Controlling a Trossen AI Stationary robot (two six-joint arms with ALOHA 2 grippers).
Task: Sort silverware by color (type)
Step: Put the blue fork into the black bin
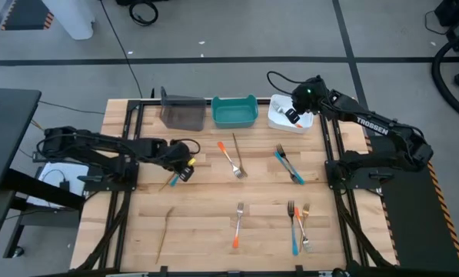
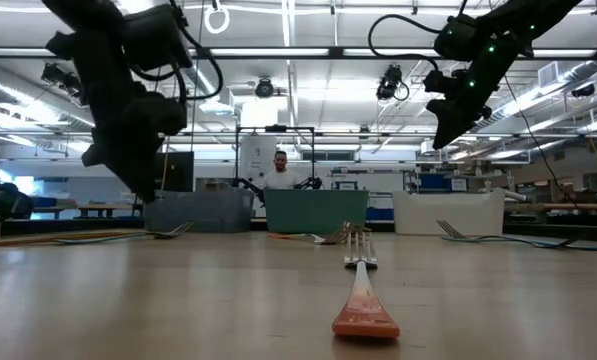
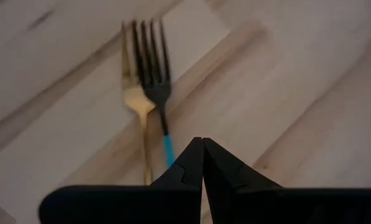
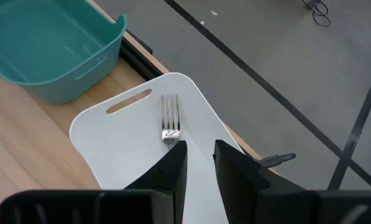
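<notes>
My left gripper (image 1: 184, 165) hangs shut over the table's left middle, raised above the wood (image 2: 138, 180). In its wrist view the shut fingertips (image 3: 202, 142) stand over a gold fork (image 3: 138, 99) and a dark fork with a blue handle (image 3: 155, 81), which lie side by side. Their handles run back under the fingers. My right gripper (image 1: 294, 115) is open over the white bin (image 4: 117, 143). A metal fork head (image 4: 169, 121) lies in that bin, its handle hidden behind my fingers. Other forks lie flat on the table. My left gripper is shut above the gold fork's handle (image 3: 148, 158) and the blue handle (image 3: 168, 150). Both handles pass out of sight behind one finger, and I cannot tell whether the fingers touch either of them.
The grey bin (image 1: 181, 111), teal bin (image 1: 234, 111) and white bin (image 1: 279, 119) line the far edge. An orange fork (image 1: 227, 154) and a tan one (image 1: 238, 158) lie mid-table, blue forks (image 1: 288, 164) to their right. More forks (image 1: 298, 225) and a tan utensil (image 1: 164, 237) lie near the near edge.
</notes>
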